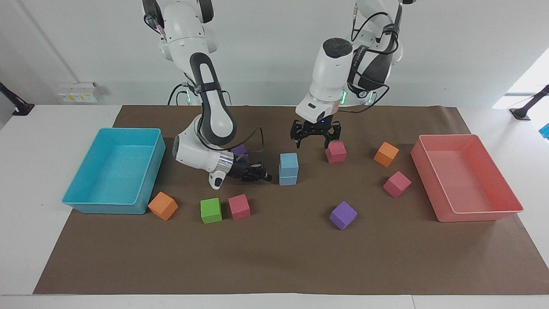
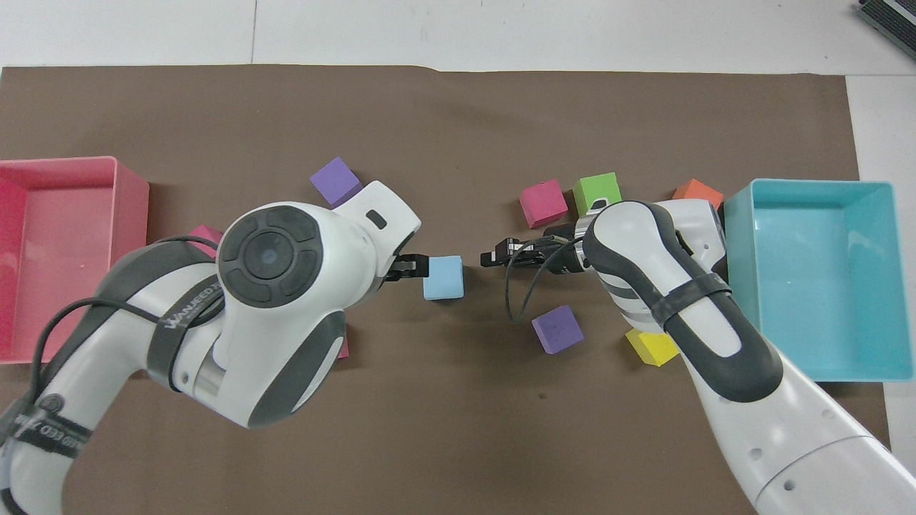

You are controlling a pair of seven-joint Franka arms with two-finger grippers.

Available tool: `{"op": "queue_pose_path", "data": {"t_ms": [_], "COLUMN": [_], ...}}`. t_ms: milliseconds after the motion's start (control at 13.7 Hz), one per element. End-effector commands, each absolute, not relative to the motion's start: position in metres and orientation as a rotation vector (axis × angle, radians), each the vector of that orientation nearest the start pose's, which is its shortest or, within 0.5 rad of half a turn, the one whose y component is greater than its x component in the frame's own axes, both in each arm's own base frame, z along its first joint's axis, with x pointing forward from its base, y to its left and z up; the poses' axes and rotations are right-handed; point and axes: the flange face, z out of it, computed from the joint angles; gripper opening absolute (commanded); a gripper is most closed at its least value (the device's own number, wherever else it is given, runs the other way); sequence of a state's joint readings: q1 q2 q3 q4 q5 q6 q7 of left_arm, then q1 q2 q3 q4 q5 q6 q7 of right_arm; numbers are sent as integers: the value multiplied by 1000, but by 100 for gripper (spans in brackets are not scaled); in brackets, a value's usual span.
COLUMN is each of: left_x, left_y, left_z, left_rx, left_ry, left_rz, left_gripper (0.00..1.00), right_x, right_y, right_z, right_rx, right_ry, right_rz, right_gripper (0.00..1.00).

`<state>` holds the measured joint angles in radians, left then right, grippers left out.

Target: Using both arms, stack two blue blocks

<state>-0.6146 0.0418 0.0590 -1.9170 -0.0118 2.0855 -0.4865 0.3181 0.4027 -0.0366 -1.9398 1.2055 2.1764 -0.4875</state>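
Two blue blocks stand stacked in the middle of the brown mat, the upper block square on the lower block; from above only the top one shows. My left gripper hangs open and empty in the air, higher than the stack and a little toward the left arm's end of it. My right gripper is low over the mat beside the stack, toward the right arm's end, shut and apart from the blocks, with nothing in it. It also shows from above as the right gripper.
A cyan tray sits at the right arm's end, a pink tray at the left arm's end. Loose cubes lie around: pink, orange, pink, purple, pink, green, orange, purple, yellow.
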Motion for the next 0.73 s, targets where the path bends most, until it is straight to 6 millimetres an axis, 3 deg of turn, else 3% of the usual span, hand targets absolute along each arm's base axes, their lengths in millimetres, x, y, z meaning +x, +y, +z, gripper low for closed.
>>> {"op": "queue_pose_path", "data": {"t_ms": [0, 73, 291, 437, 656], "left_x": [472, 471, 480, 482, 500], "left_y": [-245, -224, -182, -160, -129], "left_z": [458, 450, 443, 446, 469], "left_rx": [-3188, -3181, -3163, -3151, -3141], "left_ry": [183, 205, 233, 267, 322], "left_rz": [-182, -178, -134, -92, -99], "left_gripper": [100, 100, 100, 100, 100], "right_x": [587, 587, 591, 593, 601], "right_y": [192, 189, 171, 162, 138], "right_z": [312, 321, 353, 380, 416], "right_rx": [-2303, -2323, -2389, -2521, -2708], "right_ry": [78, 72, 84, 40, -10], "right_rz": [71, 63, 28, 3, -9], "right_gripper": [65, 99, 100, 100, 100]}}
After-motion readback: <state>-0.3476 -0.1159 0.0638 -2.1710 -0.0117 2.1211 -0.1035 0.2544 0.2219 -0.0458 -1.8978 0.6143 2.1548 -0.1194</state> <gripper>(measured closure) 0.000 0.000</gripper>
